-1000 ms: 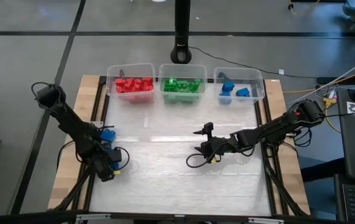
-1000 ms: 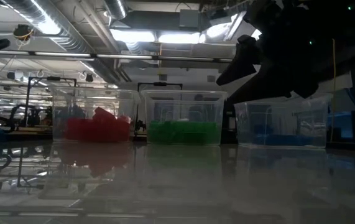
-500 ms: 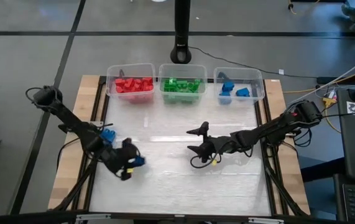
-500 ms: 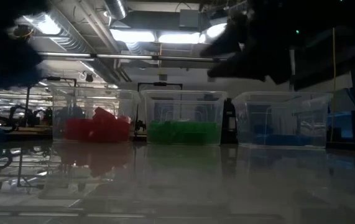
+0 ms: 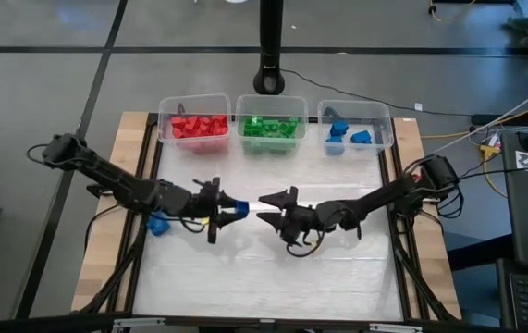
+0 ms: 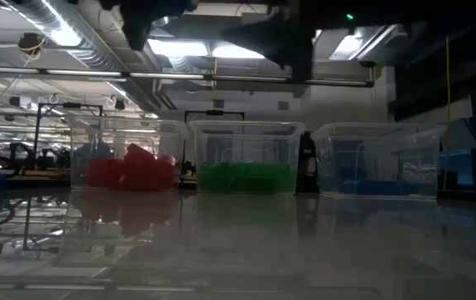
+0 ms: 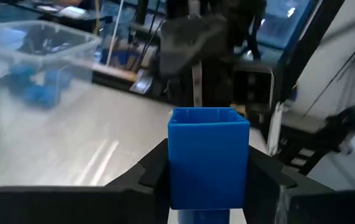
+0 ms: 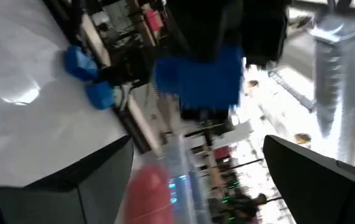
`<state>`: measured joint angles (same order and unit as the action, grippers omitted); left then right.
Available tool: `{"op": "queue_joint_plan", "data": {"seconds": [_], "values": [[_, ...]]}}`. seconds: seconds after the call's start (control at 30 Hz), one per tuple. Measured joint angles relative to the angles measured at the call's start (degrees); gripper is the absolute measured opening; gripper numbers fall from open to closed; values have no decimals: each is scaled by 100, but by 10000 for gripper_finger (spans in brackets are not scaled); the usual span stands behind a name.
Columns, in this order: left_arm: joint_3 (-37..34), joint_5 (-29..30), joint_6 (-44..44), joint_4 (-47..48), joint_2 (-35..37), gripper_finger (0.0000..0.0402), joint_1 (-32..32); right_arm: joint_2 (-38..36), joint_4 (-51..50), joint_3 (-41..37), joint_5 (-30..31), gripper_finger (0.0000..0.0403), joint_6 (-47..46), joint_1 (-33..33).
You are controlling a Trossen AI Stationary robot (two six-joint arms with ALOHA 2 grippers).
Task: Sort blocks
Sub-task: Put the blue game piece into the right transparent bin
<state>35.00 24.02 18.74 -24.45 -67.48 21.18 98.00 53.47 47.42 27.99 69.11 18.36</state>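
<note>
While clamping block, left hand outstretched.

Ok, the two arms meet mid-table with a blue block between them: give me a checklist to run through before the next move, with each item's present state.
1. Left gripper shut on the blue block: ok, the block sits squarely between its fingers.
2. Right gripper open to receive: ok, fingers spread wide.
3. The block lies between the right fingers: not yet; in the right wrist view it shows ahead of them.
4. Grippers face each other tip to tip: ok in the high view.
5. Blue bin has room: ok, few blocks inside.
6. Loose blue blocks by the left edge remain unsorted: not ok.
</note>
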Motion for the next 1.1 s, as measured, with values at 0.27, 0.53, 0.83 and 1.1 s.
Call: {"op": "queue_joint_plan", "data": {"seconds": [0.27,0.53,0.83,1.1], "values": [[2,-523,-18,-612,0,129,-301,343,0,864,96,356,1089,-2],[-2,-552,-244,-979,0,130,-302,338,-386,1201,-325,356,1082,-102],[4,-519,-243,-1069,-2,130,-447,344,-421,1323,-752,356,1019,-238],[2,-518,-227,-1067,-2,130,-447,598,-668,1649,-810,351,1107,-385]]}}
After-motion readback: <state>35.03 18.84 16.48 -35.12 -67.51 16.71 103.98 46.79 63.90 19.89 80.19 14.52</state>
